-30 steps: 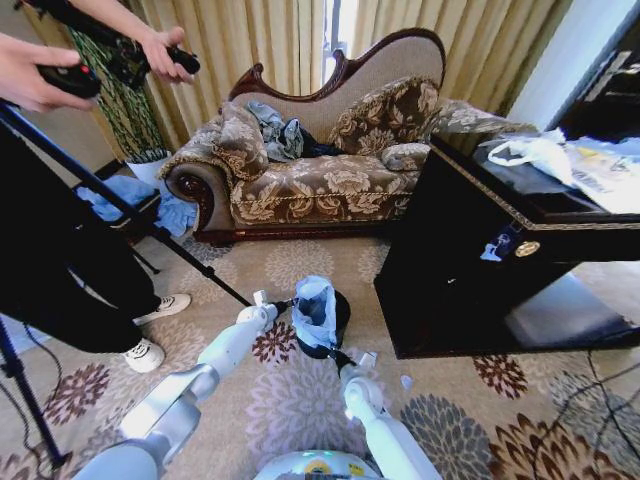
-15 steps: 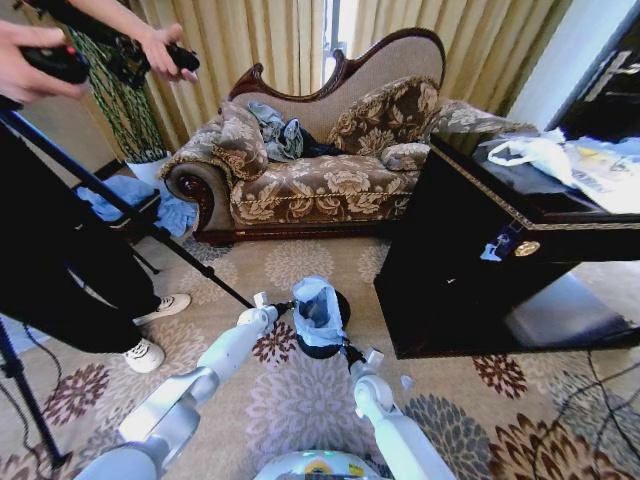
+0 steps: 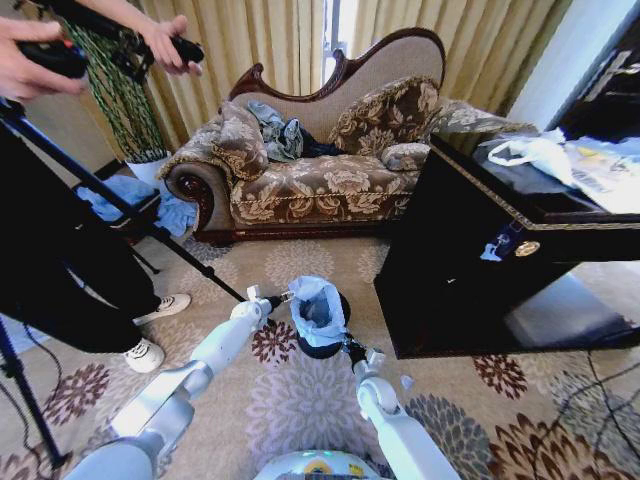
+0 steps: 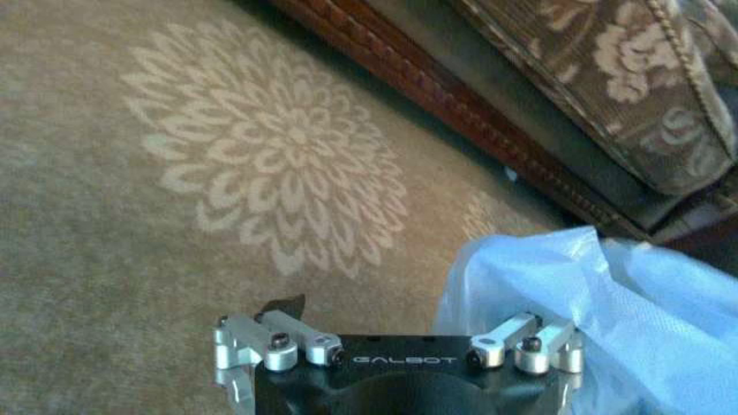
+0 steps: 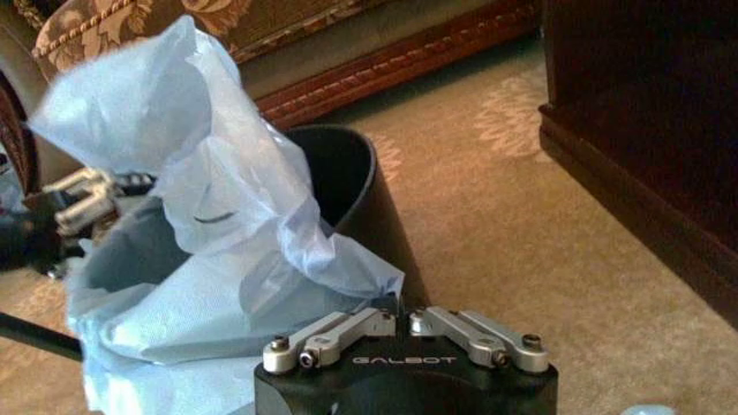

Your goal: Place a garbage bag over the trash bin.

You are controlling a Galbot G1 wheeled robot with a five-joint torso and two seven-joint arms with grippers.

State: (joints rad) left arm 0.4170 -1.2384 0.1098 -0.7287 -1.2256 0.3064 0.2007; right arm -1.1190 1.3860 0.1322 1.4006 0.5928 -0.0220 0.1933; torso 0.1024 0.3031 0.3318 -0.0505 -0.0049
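Note:
The garbage bag (image 3: pixel 318 308) is pale blue crinkly plastic standing up out of the black trash bin (image 3: pixel 322 350) on the carpet, its mouth gaping. In the right wrist view the garbage bag (image 5: pixel 196 181) drapes over the near rim of the trash bin (image 5: pixel 346 173), part bunched upright. My right gripper (image 3: pixel 350 348) is at the bin's near side, and the right gripper (image 5: pixel 403 313) is shut on the bag's hanging edge. My left gripper (image 3: pixel 272 298) is at the bag's left side. The left gripper (image 4: pixel 398 344) is spread open with the garbage bag (image 4: pixel 623 303) lying against one side.
A patterned sofa (image 3: pixel 310 180) stands behind the bin and a dark wooden cabinet (image 3: pixel 480 270) close on its right. A tripod leg (image 3: pixel 150 232) and a person's shoes (image 3: pixel 150 352) are to the left. Floral carpet lies in front.
The bag's mouth has spread wider and sunk a little over the bin. My left gripper has shifted slightly up and left, and my right gripper has edged right and slightly up, by the bin's rim.

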